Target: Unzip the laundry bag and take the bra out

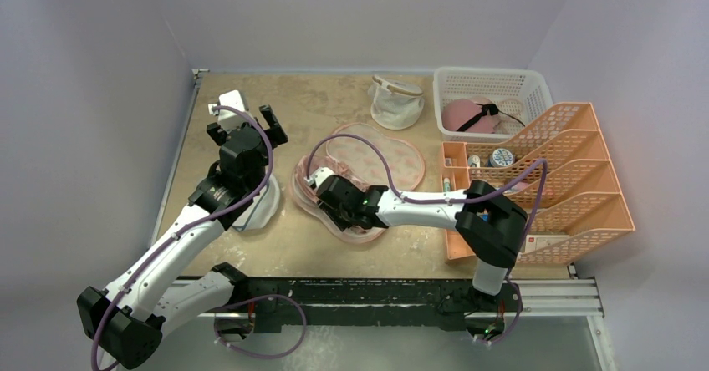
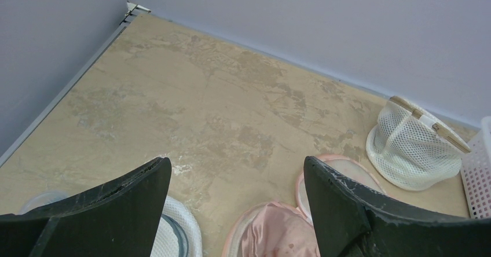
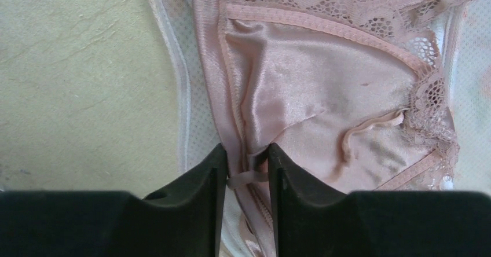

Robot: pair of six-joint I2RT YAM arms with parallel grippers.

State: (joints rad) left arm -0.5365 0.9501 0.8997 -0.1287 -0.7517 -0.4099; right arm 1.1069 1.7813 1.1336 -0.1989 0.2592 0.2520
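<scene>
You are holding the left gripper in the air near the left edge of the counter, toward the far-left corner. Its jaws are standing wide apart with nothing between them. Below that arm a round white mesh pouch is lying untouched.

Moving to the middle of the counter, the laundry bag is lying unzipped, with its printed flap folded back toward the far edge, so I am judging the first half of the job done. The bra is still resting inside the near half of the bag, on the pale lining.

You are pressing the right gripper down there. Its jaws are drawn almost together and pinching the bra's side band and thin strap at the cup's edge.

What is remaining, as I am reading it, is lifting the bra clear and setting it down outside the bag.

Toward the far-right corner, a white mesh cup-shaped pouch, a white basket and an orange rack are sitting out of play.
</scene>
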